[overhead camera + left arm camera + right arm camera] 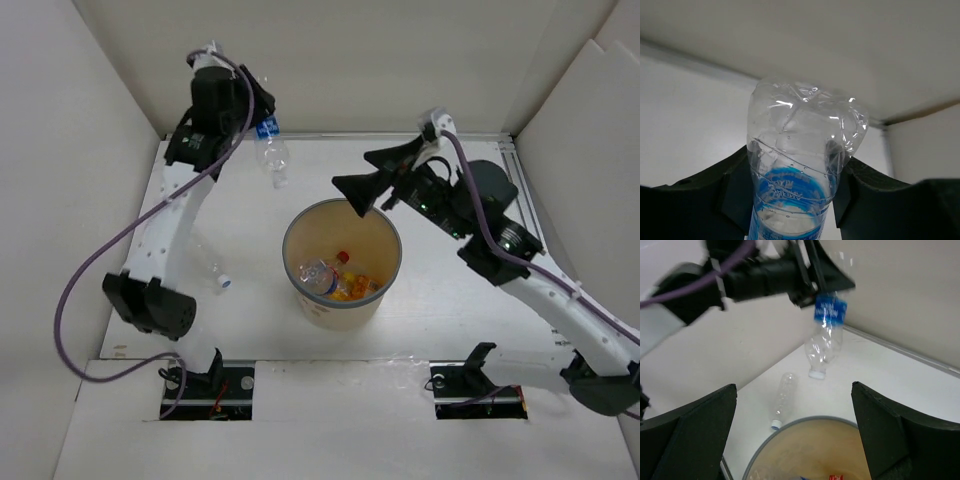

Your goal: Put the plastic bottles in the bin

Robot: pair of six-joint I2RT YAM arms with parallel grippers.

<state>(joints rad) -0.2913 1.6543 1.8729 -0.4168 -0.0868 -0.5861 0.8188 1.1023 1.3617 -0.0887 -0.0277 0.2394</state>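
Clear loose bottle (213, 272) lies by the left arm (165, 235). Up off the bin's (392, 245) far-left side, the left gripper (262, 125) pinches a blue-labelled bottle (272, 155) cap-down; the right gripper (355, 180) gapes empty over its rim. Inside are several bottles (325, 277), some orange.

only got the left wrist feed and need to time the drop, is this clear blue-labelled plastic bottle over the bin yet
Observer: No, the top view shows the clear blue-labelled plastic bottle in the left gripper hanging cap-down beyond the far-left edge of the round tan bin, not above its opening.
Operator: anything in the way above the bin
Observer: The right gripper hovers open over the bin's far rim.
Operator: any more bottles lying out
Observer: One clear plastic bottle with a white cap lies on the table on the left arm's side of the bin.
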